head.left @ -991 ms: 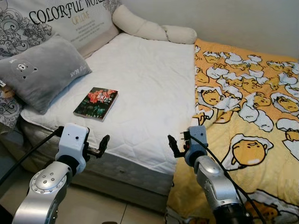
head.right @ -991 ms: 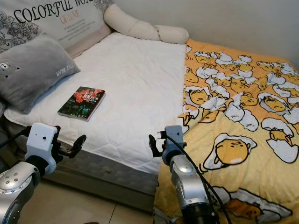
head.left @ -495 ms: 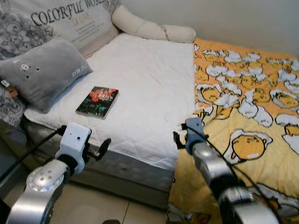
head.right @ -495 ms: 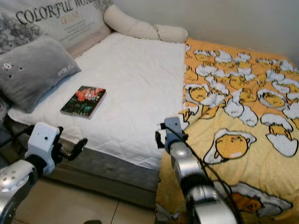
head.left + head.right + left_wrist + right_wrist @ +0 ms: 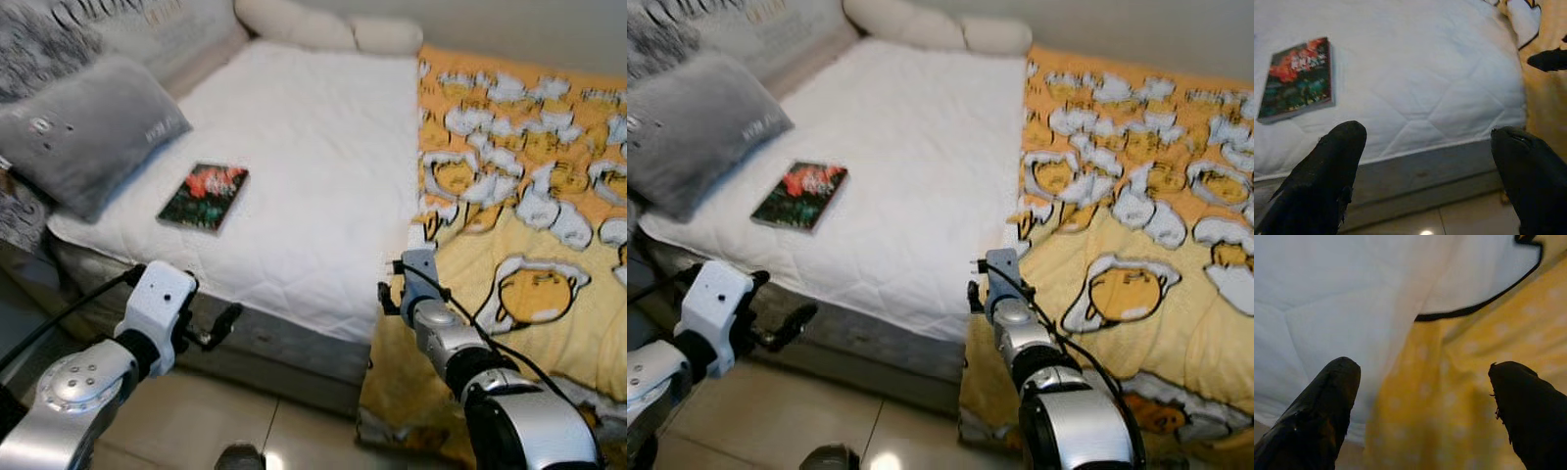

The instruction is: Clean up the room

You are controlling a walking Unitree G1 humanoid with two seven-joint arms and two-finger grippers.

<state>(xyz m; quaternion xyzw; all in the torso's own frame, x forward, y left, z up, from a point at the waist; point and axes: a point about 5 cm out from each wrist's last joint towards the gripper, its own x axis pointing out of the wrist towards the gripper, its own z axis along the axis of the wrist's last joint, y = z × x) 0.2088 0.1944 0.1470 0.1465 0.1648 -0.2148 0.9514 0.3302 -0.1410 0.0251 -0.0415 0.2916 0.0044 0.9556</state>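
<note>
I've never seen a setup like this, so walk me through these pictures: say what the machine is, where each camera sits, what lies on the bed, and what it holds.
This is a humanoid robot with two silver arms. Two pictures come from cameras on its head, looking down at a bed. The other two come from its wrists, looking along each gripper's two black fingers. On the white mattress lie a book and a grey pillow; a yellow cartoon blanket covers the robot's right side. The left gripper hangs open before the bed edge. The right gripper is open at the blanket's edge. Neither holds anything.
</note>
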